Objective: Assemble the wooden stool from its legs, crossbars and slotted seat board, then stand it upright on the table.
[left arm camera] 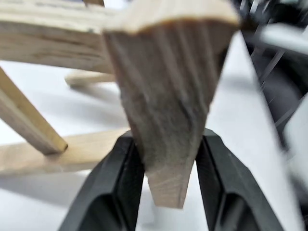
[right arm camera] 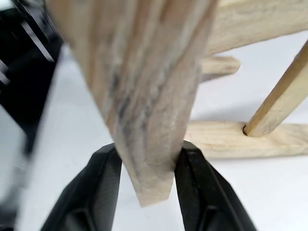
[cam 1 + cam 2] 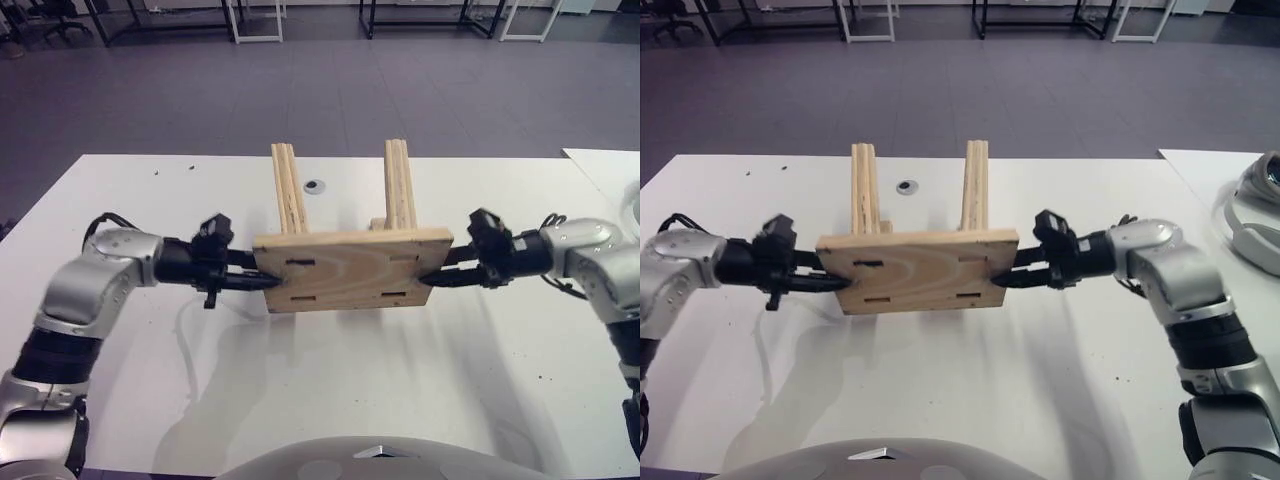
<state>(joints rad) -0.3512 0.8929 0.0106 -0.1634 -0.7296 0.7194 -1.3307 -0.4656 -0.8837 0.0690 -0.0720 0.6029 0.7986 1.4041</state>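
Observation:
The wooden stool is held on its side above the white table (image 3: 330, 400), its slotted seat board (image 3: 350, 268) facing me. Two legs (image 3: 289, 190) (image 3: 399, 185) point away toward the table's far edge. My left gripper (image 3: 262, 281) is shut on the board's left edge, and my right gripper (image 3: 428, 279) is shut on its right edge. In the left wrist view the black fingers (image 1: 120, 168) pinch the board's edge (image 1: 166, 110), with a crossbar (image 1: 29, 120) and a lower leg (image 1: 72, 151) behind. The right wrist view has the same grip on the board (image 2: 144, 96), beside a crossbar (image 2: 281, 101).
A small dark round object (image 3: 316, 186) lies on the table between the legs, near the far edge. A white rounded device (image 3: 1255, 215) sits on a neighbouring table at the right. Bare tabletop stretches in front of the stool.

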